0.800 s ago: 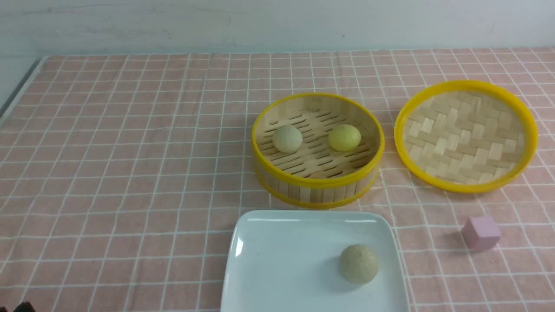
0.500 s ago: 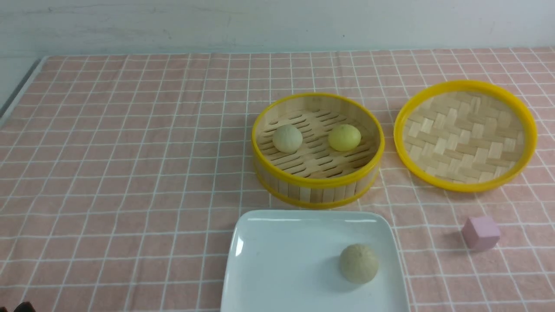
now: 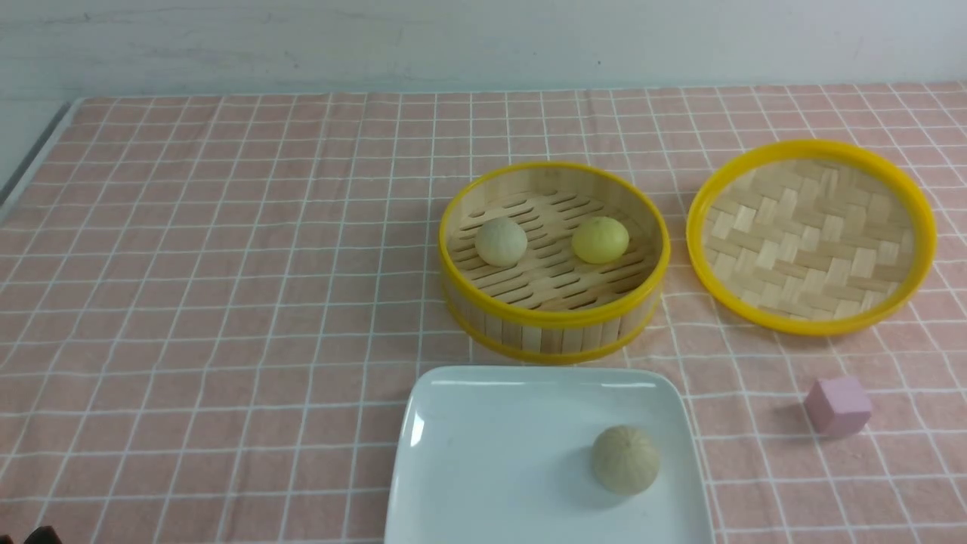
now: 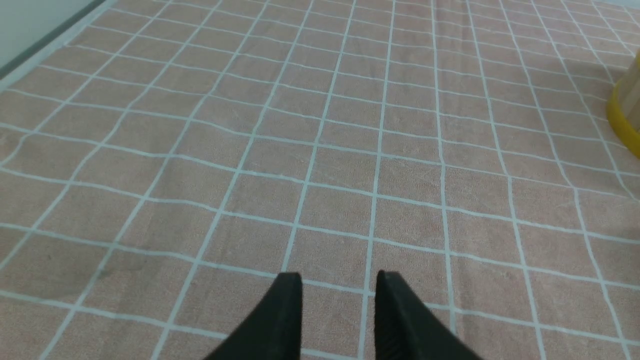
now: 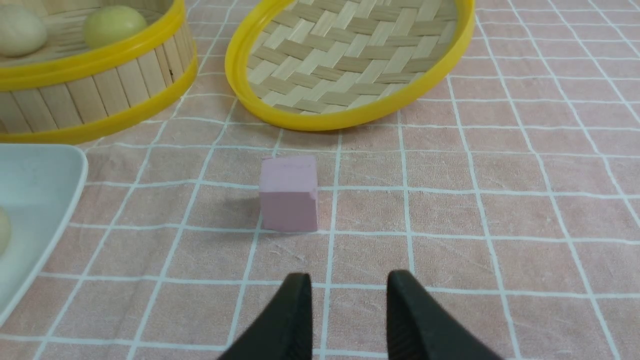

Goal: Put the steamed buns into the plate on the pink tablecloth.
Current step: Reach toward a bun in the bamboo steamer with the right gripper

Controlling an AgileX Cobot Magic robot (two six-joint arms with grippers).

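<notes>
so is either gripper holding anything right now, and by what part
Nothing is held. The left gripper and the right gripper are both open above the cloth, with nothing between their fingers.

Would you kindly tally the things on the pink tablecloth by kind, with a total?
Small round steamed buns: 3 (cream, yellow, tan)
Yellow-rimmed slatted bamboo steamer basket: 1
Yellow-rimmed woven bamboo lid: 1
Glossy white square plate: 1
Small pink cube: 1
Total: 7

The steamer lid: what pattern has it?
The lid is woven bamboo, yellow-rimmed; best in right wrist view.
</notes>
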